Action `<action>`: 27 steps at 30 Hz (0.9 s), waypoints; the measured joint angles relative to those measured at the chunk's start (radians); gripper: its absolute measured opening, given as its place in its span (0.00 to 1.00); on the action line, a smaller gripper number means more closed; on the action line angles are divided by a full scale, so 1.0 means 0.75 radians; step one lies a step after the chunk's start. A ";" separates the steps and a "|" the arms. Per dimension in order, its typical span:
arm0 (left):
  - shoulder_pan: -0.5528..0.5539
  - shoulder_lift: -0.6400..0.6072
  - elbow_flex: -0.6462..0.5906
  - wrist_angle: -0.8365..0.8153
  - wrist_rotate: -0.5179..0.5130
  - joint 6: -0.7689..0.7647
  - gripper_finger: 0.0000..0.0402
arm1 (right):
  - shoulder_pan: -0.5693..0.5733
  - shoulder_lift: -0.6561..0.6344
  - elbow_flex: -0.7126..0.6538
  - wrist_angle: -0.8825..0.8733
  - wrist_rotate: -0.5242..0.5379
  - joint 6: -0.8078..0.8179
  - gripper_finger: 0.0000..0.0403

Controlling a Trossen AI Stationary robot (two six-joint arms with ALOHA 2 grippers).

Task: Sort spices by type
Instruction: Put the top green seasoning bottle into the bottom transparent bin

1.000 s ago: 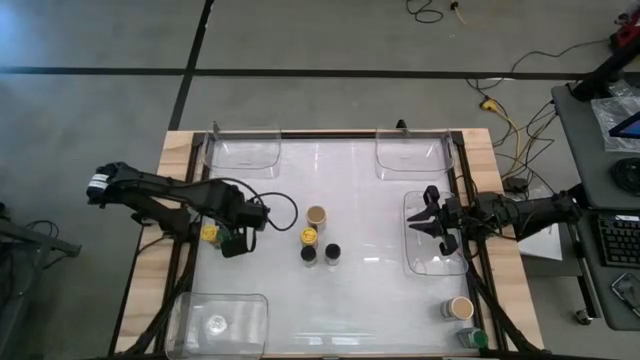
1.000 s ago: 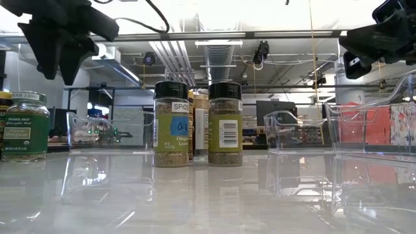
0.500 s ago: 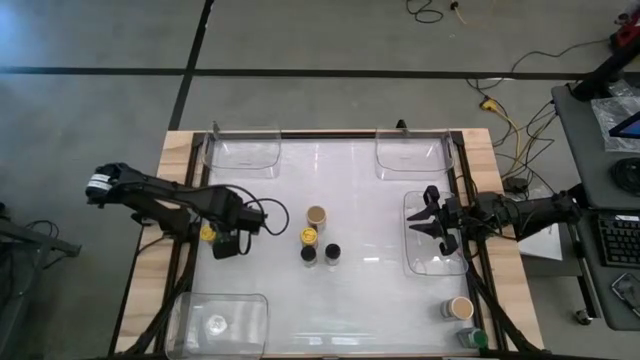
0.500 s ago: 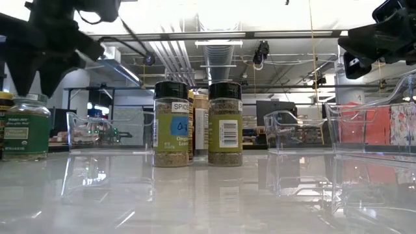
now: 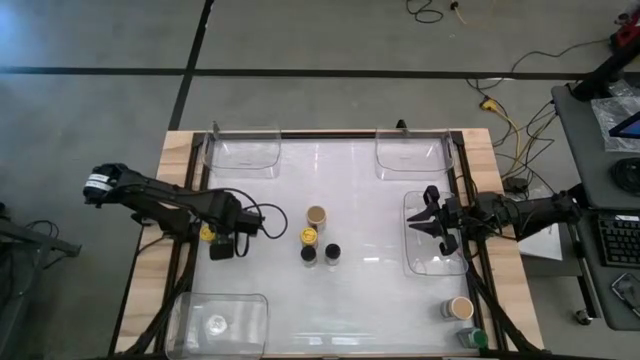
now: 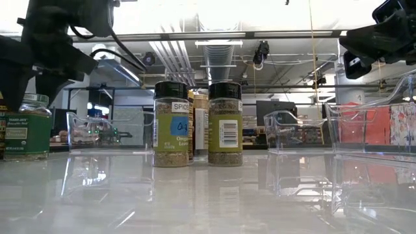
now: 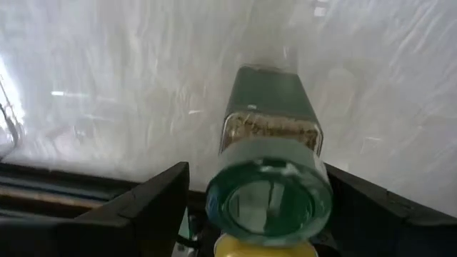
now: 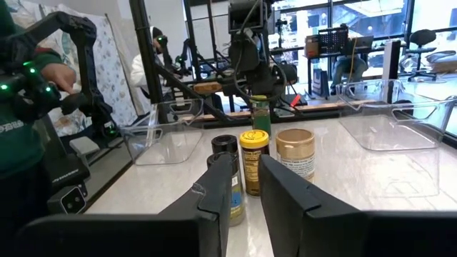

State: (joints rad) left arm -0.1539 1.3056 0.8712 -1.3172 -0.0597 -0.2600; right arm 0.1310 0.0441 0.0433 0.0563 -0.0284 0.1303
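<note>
My left gripper (image 5: 222, 246) hangs low by the table's left edge, open. Its fingers stand on either side of the lid of a green-lidded spice jar (image 7: 271, 128), which stands upright (image 6: 25, 127). I cannot tell whether they touch it. A yellow-lidded jar (image 5: 208, 233) stands right beside it. At mid-table stand a tan-lidded jar (image 5: 316, 215), a yellow-lidded jar (image 5: 309, 236) and two black-lidded jars (image 5: 320, 254). My right gripper (image 5: 420, 222) waits, open by a narrow gap, over the right-hand clear tray (image 5: 452, 262).
Clear trays sit at the far left (image 5: 245, 150), far right (image 5: 410, 155) and near left (image 5: 220, 320) corners. A tan-lidded jar (image 5: 460, 308) and a green-lidded jar (image 5: 470, 338) stand at the near right corner. People stand in the room beyond the table.
My left gripper has moved toward the table's left edge and come down over the green-lidded jar, its fingers now beside the lid. The right arm has kept still.
</note>
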 joint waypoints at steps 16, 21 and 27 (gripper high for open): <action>0.001 0.001 -0.023 0.094 0.001 0.179 0.46 | 0.000 0.000 0.000 0.000 0.000 0.000 0.21; 0.001 0.001 -0.022 0.097 0.000 0.207 0.46 | 0.000 0.000 0.000 0.000 0.000 0.000 0.23; 0.000 0.002 0.074 0.082 0.000 0.207 0.48 | 0.000 0.000 0.000 -0.001 0.000 0.000 0.22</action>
State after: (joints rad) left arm -0.1538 1.3067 0.9266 -1.2557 -0.0597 -0.1051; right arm 0.1312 0.0441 0.0433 0.0559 -0.0284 0.1305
